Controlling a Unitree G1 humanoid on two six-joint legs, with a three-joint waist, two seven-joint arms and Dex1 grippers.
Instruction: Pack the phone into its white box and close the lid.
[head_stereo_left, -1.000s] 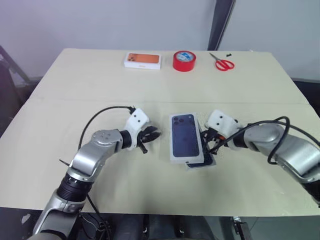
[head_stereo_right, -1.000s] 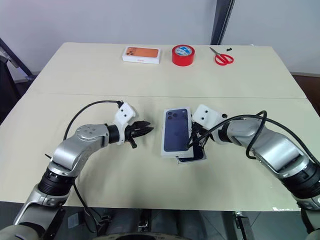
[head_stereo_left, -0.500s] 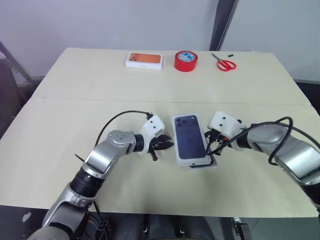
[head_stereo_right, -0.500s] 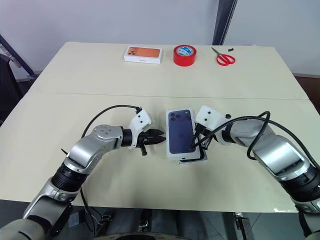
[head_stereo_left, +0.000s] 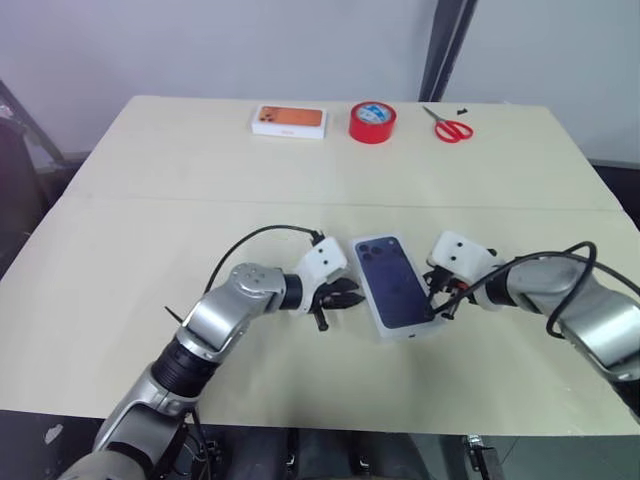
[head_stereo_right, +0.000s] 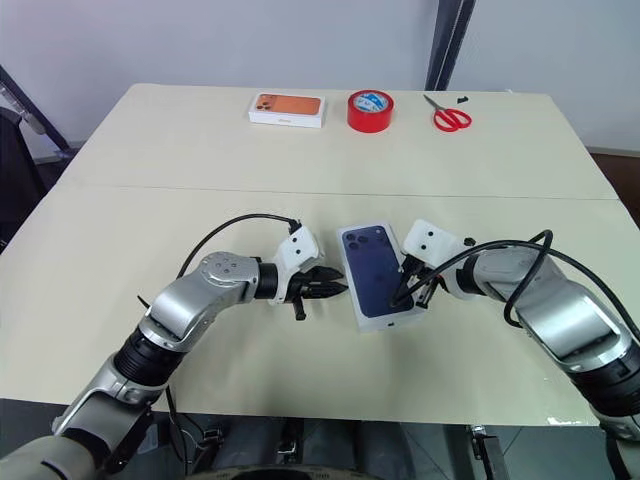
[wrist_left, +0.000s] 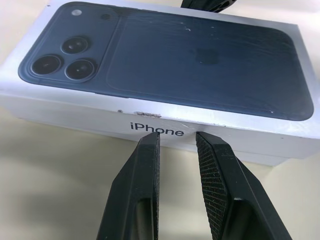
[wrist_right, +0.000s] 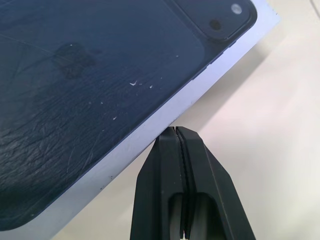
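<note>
Left eye view: the lid, white with a dark navy phone picture on top, sits loosely on the box's base on the beige table, near its front middle. Just left of the lid, the left gripper points at the lid's side (the one printed "iPhone"), fingers slightly apart and holding nothing. Touching the lid's right edge, the right gripper has its fingers pressed together, empty. Far behind the lid lie an orange-printed box, red tape roll and red scissors, before a grey wall.
</note>
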